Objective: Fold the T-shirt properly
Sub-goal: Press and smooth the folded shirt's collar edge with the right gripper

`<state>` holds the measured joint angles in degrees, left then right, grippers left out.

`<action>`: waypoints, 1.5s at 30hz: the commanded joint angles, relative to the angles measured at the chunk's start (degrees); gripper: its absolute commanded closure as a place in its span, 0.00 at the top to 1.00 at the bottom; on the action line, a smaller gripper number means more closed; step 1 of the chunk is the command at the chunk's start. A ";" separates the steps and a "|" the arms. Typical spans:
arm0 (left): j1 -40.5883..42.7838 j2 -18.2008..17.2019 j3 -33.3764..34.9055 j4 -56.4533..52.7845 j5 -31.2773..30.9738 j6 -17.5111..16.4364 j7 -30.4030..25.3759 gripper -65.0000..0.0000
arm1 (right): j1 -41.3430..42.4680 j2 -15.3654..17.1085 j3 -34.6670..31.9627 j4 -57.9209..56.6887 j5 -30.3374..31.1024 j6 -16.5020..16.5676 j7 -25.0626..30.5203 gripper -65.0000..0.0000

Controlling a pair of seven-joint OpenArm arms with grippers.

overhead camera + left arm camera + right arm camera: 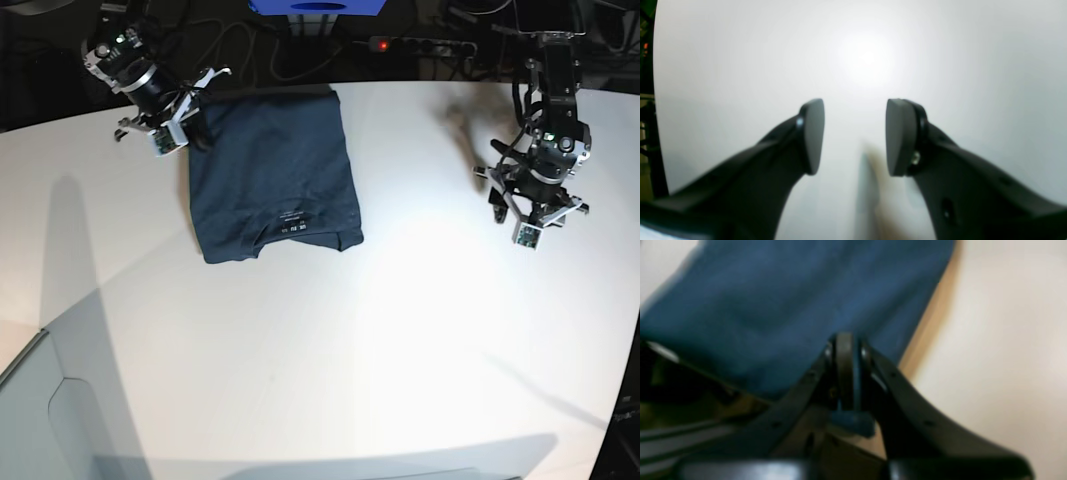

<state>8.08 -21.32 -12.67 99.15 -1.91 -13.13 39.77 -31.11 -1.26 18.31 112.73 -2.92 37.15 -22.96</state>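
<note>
On the white table [320, 340], seen from the base view, the shirt [272, 170] lies partly folded as a dark navy block toward the far left, its long axis running from the far edge toward the viewer, with the collar and small white label [292, 224] at the near end. The right gripper [190, 118] sits at the shirt's far left corner, close to the table's far edge. Only the right wrist view shows the jaws clearly: they are pressed together on nothing, above the blue cloth, with the shirt spreading away beyond them and a tan strip of shadow on the table beside it. Far across the table, the left gripper [531, 210] hangs above bare surface, well apart from the shirt. Its wrist view alone shows the two dark pads [813, 135] standing apart with nothing between them, only blurred white tabletop below. Wide bare surface lies near of the shirt and to its right. Cables and a power strip [400, 45] lie just past the far edge.
</note>
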 commanded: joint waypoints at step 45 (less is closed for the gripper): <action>8.85 4.75 -8.30 2.96 -0.07 0.25 -1.22 0.44 | 4.96 1.39 -24.06 -16.68 0.85 0.88 1.55 0.00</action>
<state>16.97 -16.01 -20.62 100.99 -1.93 -12.93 39.27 -26.22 0.32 -5.50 95.15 -3.14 37.21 -22.63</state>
